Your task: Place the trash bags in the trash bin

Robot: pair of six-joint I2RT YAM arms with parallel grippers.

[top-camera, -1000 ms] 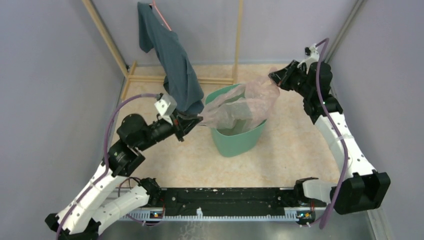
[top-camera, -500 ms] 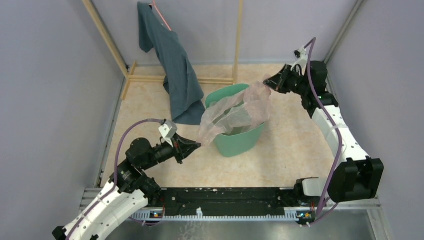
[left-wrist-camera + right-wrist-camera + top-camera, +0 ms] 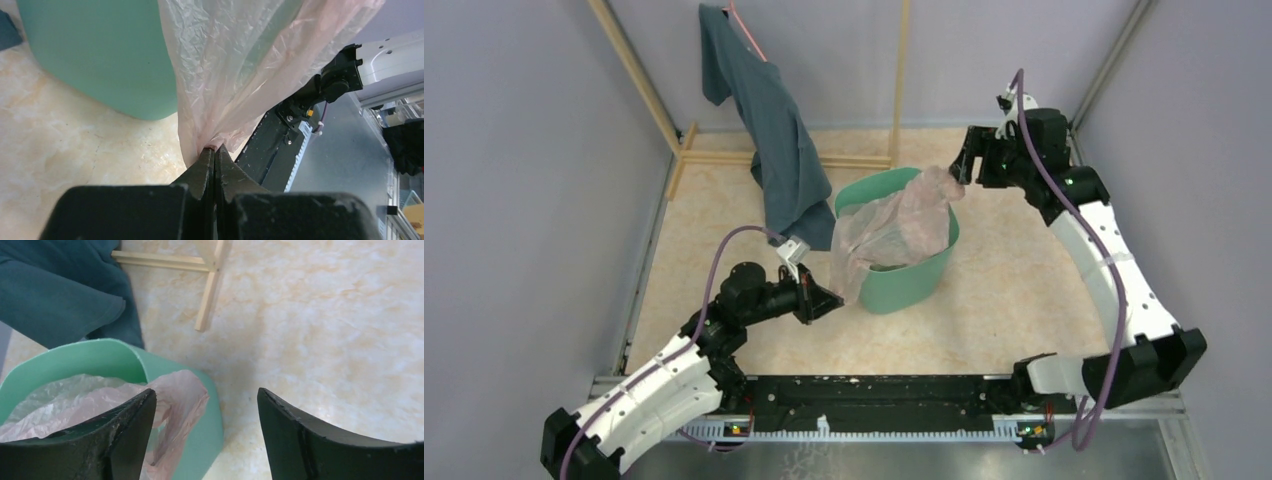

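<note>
Mint-green trash bin (image 3: 904, 285) upright near the middle of the marbled beige tabletop (image 3: 1024, 290), a little toward the far edge. Draped across its open mouth: one translucent pale pink trash bag (image 3: 894, 225), wrinkled, part of the film sagging inside the bin, part spilling over the near-left rim and down the outer wall.

Left gripper (image 3: 829, 297) low, just beside the bin's near-left side, pointed toward it. Jaws pressed tight together on a gathered corner of the bag, with the film fanning up and away from the fingertips (image 3: 207, 160) in the left wrist view and the bin's smooth wall (image 3: 100, 60) right behind.

Right gripper (image 3: 964, 165) above the tabletop just beyond the bin's far-right rim. Jaws spread wide, holding nothing. In the right wrist view, a loose end of the bag (image 3: 175, 395) lying over the rim (image 3: 75, 350) close under the left finger (image 3: 125, 430); contact between the two impossible to judge.

Dark teal garment (image 3: 779, 150) hanging from a pale wooden frame (image 3: 634, 75) at the far-left corner, its lower hem down beside the bin's far-left side. Black rail (image 3: 874, 400) along the near edge between the arm bases. Purple cable (image 3: 724, 260) looping off the left arm.
</note>
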